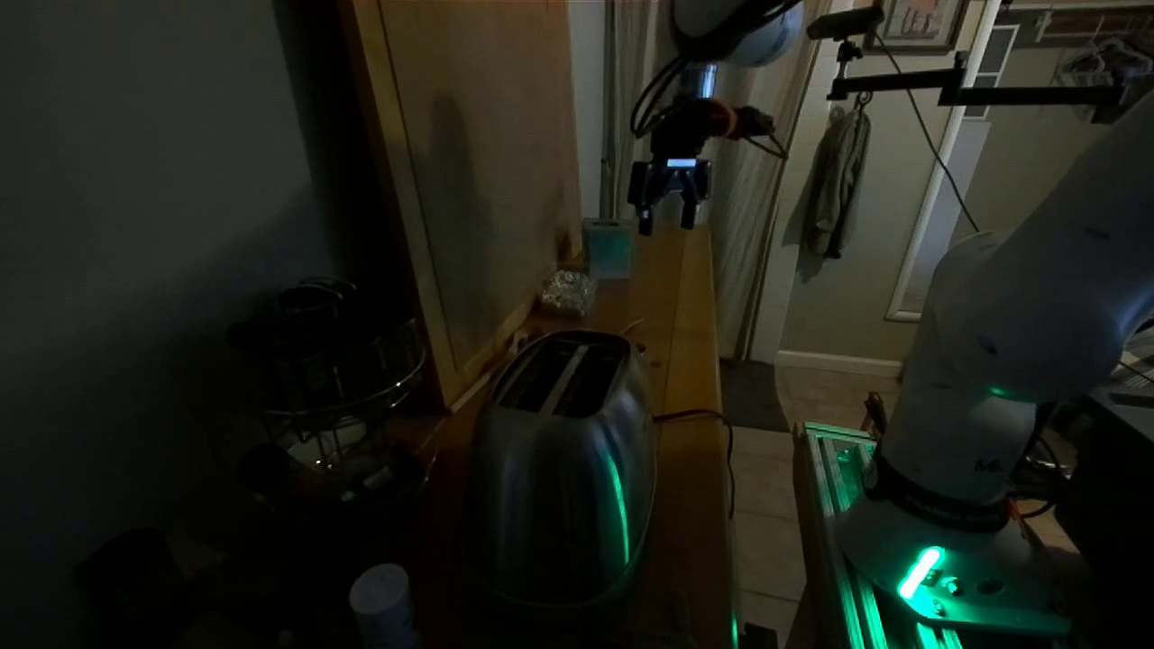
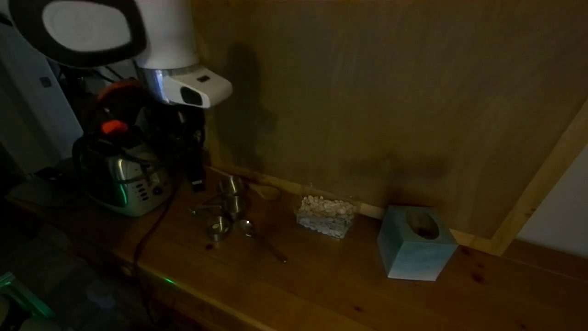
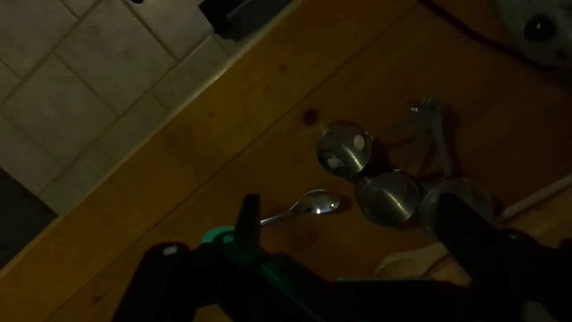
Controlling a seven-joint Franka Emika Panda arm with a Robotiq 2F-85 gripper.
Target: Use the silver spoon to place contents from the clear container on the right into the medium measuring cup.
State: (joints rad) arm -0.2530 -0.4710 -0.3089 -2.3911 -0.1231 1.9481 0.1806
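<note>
The gripper (image 1: 667,222) hangs over the counter (image 2: 330,285), fingers wide apart! Down there lies the spoon (image 3: 314,203), its bowl toward the medium cup (image 3: 389,199), itself between a small cup (image 3: 346,152) with pale bits (image 3: 359,142) inside and a larger cup (image 3: 469,197). The container (image 2: 324,224) of pale pieces (image 2: 327,208) stands near the panel (image 2: 390,101).

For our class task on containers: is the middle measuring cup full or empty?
It looks empty: in the dim wrist view, the middle measuring cup shows only bare, shiny metal inside.

Spoon (image 3: 318,202), 3 measuring cups (image 3: 389,199) silver; container (image 2: 323,227) clear, contents (image 2: 327,206) whitish; box (image 2: 415,253) pale blue; counter (image 2: 321,285) brown, dark-knotted.
</note>
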